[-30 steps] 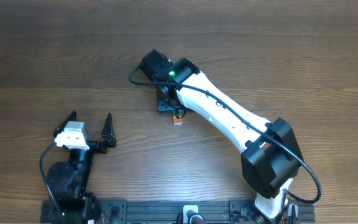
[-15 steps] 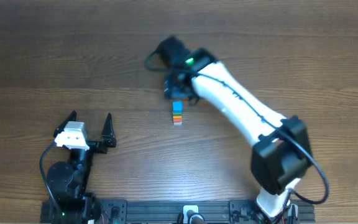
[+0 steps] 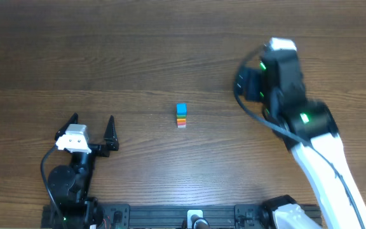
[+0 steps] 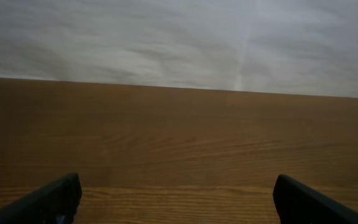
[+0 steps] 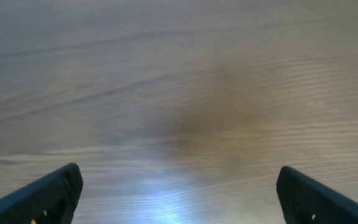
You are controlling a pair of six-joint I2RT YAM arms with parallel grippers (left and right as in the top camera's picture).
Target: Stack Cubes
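A small stack of cubes [image 3: 181,117] stands upright at the middle of the wooden table, with a blue cube [image 3: 181,109] on top and orange and reddish layers beneath it. Nothing touches the stack. My right arm [image 3: 284,83] is at the right, well clear of the stack. My right gripper [image 5: 179,185] is open over bare wood with nothing between its fingers. My left gripper [image 3: 93,119] rests open near the front left, close to its base. In its own wrist view the left gripper [image 4: 176,190] faces bare table.
The wooden table [image 3: 75,51] is bare around the stack on all sides. Both arm bases sit on a black rail [image 3: 183,215] along the near edge.
My right arm let go of the stack and swung away to the right, leaving the blue cube on top. The left arm has not moved.
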